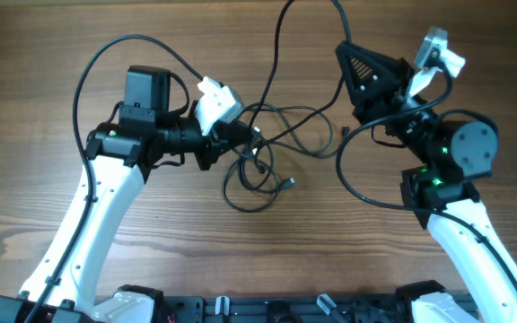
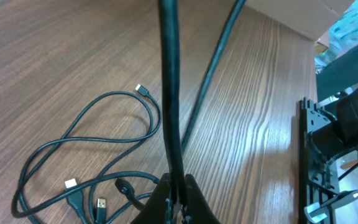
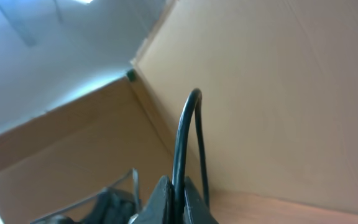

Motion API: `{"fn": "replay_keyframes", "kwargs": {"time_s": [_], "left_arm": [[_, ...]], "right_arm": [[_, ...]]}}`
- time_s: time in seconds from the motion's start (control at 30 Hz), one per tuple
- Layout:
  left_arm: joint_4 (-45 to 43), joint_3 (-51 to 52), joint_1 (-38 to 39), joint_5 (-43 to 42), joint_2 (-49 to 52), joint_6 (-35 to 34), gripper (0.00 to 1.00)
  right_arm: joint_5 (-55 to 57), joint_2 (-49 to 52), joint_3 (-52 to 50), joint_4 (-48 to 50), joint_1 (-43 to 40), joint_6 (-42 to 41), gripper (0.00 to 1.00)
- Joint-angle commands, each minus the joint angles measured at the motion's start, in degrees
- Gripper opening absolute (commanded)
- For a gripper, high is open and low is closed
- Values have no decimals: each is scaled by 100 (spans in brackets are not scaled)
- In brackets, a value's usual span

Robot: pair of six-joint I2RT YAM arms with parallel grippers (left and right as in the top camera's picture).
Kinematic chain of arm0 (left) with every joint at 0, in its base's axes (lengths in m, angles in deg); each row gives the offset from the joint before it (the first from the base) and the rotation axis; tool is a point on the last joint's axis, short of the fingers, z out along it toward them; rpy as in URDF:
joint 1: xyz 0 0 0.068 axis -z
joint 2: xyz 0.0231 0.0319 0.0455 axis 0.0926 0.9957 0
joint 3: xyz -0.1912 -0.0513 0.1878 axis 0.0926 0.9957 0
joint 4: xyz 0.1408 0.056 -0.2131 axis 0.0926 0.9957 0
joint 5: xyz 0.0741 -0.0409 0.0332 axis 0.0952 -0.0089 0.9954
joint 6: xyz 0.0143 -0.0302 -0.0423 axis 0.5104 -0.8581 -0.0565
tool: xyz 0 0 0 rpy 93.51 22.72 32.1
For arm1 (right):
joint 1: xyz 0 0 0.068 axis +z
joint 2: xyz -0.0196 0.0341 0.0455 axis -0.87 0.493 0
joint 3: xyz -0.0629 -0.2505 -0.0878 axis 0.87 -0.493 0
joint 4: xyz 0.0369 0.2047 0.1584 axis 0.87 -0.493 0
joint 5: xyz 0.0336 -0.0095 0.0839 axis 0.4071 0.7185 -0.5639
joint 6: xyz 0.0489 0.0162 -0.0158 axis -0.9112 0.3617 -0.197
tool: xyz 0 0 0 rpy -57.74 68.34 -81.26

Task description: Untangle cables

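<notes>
The cables (image 1: 260,170) are thin black cords lying in a tangle of loops mid-table, with one strand arcing off the far edge. My left gripper (image 1: 245,135) sits at the tangle's left side. In the left wrist view it (image 2: 178,198) is shut on a cable (image 2: 169,93) that rises taut from its jaws. Loose loops (image 2: 86,140) lie to the left, with a silvery plug tip (image 2: 142,90) and a gold USB tip (image 2: 101,204). My right gripper (image 1: 341,47) is raised at the far right, and it (image 3: 178,194) is shut on another cable strand (image 3: 182,137).
A black rail (image 1: 285,309) runs along the near table edge between the arm bases. The right arm's base and mount (image 2: 347,118) fill the right side of the left wrist view. Cardboard walls (image 3: 278,93) stand behind the right gripper.
</notes>
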Motion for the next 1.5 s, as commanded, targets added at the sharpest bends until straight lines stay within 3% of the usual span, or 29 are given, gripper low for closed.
{"fn": "replay_keyframes", "kwargs": {"time_s": [0.0,0.2,0.4,0.53,0.63,0.7,0.97,1.17,1.27,1.47], "left_arm": [[-304,-24,-236,-28,20,-538,4],[-564,-44,-894,-31,-323,-1784,4],[-129,-44,-1515,-26,-1255,-1834,4],[-225,-44,-1580,-26,-1703,-1812,4],[-444,-44,-1580,-28,-1836,-1814,4],[-625,-44,-1578,-33,-1834,-1823,4],[-1499,-44,-1429,-31,-1578,-1989,4],[-1974,-44,-662,-24,-1078,-1991,4],[-2505,-44,-195,50,-643,-2000,4],[-4096,-44,511,1117,396,-2769,4]], "right_arm": [[9,-94,55,-223,-26,640,4],[164,-94,55,-199,-28,415,4],[37,-94,55,-129,-24,-247,4],[-164,-94,55,632,-26,-730,4],[-57,-94,55,1405,-26,-540,4],[20,-94,55,1552,-26,-114,4],[863,-94,55,1250,-31,3032,4],[2177,-94,55,286,-273,5187,4],[3281,-94,55,-638,-557,6293,4],[4789,-81,55,-1971,-1333,7949,4]]}}
